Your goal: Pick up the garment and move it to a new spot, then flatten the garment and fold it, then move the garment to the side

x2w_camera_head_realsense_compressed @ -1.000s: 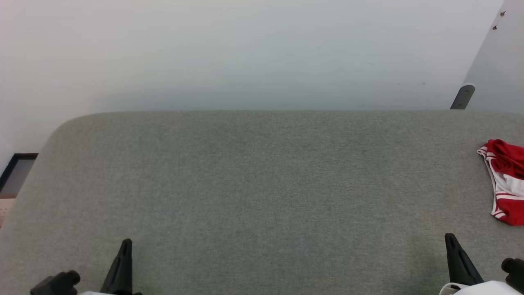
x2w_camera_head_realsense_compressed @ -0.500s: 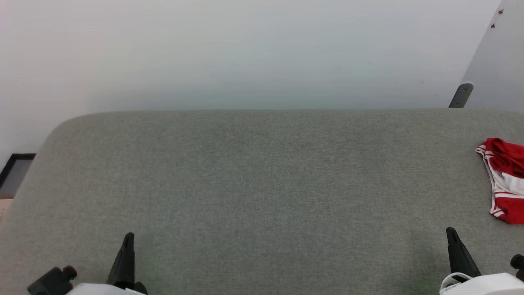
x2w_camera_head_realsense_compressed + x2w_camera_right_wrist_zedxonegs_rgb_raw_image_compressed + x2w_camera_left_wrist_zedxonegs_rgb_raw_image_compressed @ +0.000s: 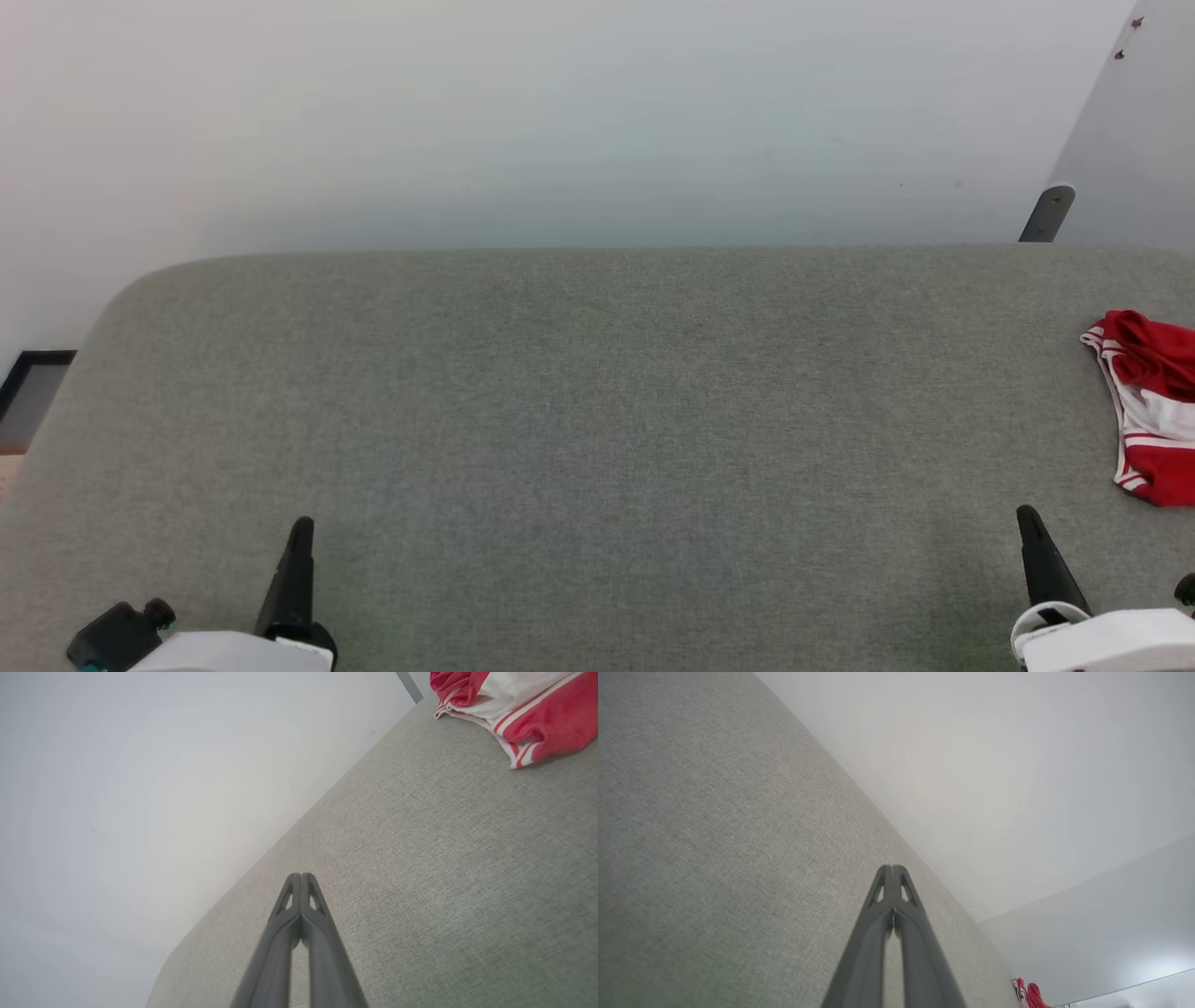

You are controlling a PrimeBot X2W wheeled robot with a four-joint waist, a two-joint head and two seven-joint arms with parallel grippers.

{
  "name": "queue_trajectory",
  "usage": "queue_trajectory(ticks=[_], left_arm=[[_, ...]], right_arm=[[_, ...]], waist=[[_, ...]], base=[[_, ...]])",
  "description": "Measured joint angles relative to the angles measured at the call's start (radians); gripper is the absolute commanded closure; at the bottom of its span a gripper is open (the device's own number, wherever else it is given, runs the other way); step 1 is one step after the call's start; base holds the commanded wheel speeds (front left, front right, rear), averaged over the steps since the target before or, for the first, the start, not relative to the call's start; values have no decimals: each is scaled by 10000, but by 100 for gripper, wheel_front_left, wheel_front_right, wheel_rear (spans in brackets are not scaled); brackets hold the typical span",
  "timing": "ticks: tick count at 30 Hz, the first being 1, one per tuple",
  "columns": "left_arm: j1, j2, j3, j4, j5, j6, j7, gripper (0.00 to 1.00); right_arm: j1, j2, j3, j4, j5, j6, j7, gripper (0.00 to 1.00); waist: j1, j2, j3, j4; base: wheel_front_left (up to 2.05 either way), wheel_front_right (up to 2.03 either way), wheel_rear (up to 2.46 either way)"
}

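The garment [image 3: 1150, 411], red with white panels and red-white striped trim, lies bunched at the far right of the grey fabric surface [image 3: 597, 420], partly cut off by the frame edge. It shows again crumpled at the top right of the right wrist view [image 3: 514, 704] and as a small red scrap low in the left wrist view [image 3: 1029, 995]. My right gripper [image 3: 1029, 519] is shut and empty, nearer than the garment and a little to its left. At the lower left my left gripper [image 3: 301, 532] is shut and empty, far from the garment.
A pale wall [image 3: 560, 121] rises behind the grey surface. A grey metal bracket [image 3: 1047, 215] stands at the back right. A dark-framed object [image 3: 33, 397] sits beyond the surface's rounded left corner.
Both grippers have slid slightly forward up the head view, still shut. The picture has shifted a little, so the garment sits slightly higher and further left.
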Motion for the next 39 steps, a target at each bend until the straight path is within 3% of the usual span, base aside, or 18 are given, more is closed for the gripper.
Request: queue_trajectory(ticks=[39], left_arm=[[-598,-612,349,155,-3218,0,1041,100]], right_arm=[[-519,314,-330,-29,3887,-6,1020,100]], waist=[[0,0,95,-159]], base=[[0,0,0]])
